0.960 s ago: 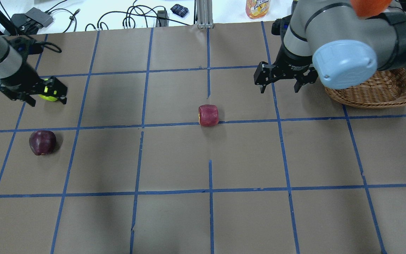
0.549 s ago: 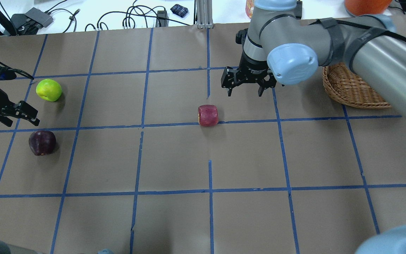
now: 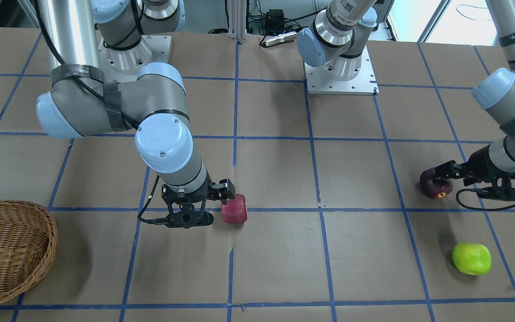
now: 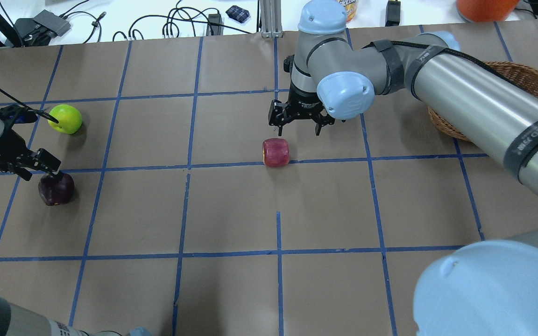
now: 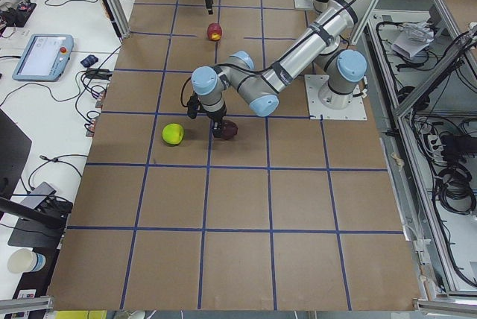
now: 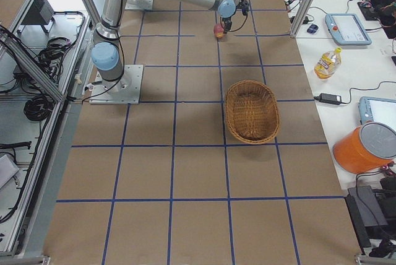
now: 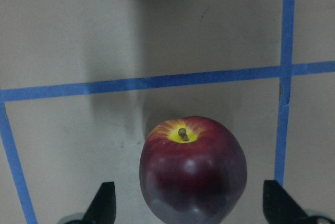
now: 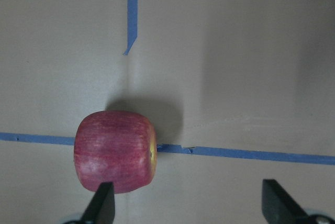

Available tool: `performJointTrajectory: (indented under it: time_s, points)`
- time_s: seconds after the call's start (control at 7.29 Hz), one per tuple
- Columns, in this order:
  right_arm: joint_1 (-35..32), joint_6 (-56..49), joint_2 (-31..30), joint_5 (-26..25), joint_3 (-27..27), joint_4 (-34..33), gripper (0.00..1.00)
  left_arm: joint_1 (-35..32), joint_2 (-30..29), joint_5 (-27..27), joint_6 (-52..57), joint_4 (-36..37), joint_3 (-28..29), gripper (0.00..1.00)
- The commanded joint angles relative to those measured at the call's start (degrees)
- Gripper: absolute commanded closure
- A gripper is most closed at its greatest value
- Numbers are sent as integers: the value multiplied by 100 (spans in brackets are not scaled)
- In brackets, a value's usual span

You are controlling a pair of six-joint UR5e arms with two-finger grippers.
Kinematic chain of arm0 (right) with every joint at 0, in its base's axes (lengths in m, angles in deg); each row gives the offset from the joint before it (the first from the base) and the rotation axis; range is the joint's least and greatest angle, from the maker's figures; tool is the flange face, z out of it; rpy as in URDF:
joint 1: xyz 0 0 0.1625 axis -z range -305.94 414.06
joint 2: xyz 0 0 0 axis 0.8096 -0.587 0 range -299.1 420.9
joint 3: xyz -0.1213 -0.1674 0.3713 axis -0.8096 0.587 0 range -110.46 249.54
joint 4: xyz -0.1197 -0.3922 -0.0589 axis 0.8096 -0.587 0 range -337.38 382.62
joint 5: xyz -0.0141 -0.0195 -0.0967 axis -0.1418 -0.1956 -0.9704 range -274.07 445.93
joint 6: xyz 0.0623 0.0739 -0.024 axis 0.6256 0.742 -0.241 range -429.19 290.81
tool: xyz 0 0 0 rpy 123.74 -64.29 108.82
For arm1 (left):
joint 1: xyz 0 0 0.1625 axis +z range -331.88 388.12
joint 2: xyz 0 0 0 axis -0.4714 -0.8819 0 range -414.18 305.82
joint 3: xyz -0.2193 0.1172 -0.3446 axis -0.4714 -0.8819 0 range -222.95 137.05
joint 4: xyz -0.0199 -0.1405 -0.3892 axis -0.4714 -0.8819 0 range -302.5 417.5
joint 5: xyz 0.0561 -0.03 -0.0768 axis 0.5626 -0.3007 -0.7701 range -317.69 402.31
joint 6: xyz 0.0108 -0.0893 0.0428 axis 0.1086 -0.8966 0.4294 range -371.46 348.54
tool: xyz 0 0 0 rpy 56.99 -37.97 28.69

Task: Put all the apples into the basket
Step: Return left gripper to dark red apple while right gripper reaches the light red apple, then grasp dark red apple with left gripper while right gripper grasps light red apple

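Near the right end of the bench, the basket (image 6: pixel 250 113) is empty, so all three apples are left to do. The right gripper (image 4: pixel 296 129) has its fingers wide apart just over the red apple (image 4: pixel 276 152) in the middle of the bench, a bit off to one side. By the left end, the left gripper (image 4: pixel 41 171) is spread wide over the dark apple (image 4: pixel 56 188), not pinching it, and the green apple (image 4: pixel 65 119) sits close by, nearer the far edge

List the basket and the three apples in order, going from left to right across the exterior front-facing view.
basket → red apple → dark maroon apple → green apple
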Motion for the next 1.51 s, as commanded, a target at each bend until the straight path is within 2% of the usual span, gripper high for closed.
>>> performJointTrajectory:
  time_s: [0.0, 0.27, 0.41, 0.55, 0.69, 0.96, 1.1, 1.23, 1.37]
  points:
    - [-64, 87, 184, 293, 11, -248, 0, 7, -111, -17, 16, -28, -156, 0]
    - [-73, 87, 298, 434, 2, -372, 0, 225, -155, -9, 7, 112, -542, 0]
    - [-142, 87, 342, 434, 2, -451, 0, 226, -155, 9, 16, 305, -544, 0]
    - [-178, 69, 386, 434, -7, -469, 0, 218, -164, -8, 8, 394, -526, 8]
    - [-222, 87, 474, 426, 2, -495, 0, 192, -112, -35, 7, 394, -535, 40]
    - [-275, 51, 475, 417, -59, -723, 0, 113, 37, -35, -1, 386, -482, 69]
    - [-301, 34, 536, 417, -59, -733, 0, -71, 256, -79, -54, 255, -378, 77]
    - [-301, 34, 597, 373, -68, -715, 0, -438, 501, -323, -185, -190, -307, 81]
    - [-301, 34, 598, 355, -68, -715, 1, -937, 739, -656, -986, -368, -393, 82]
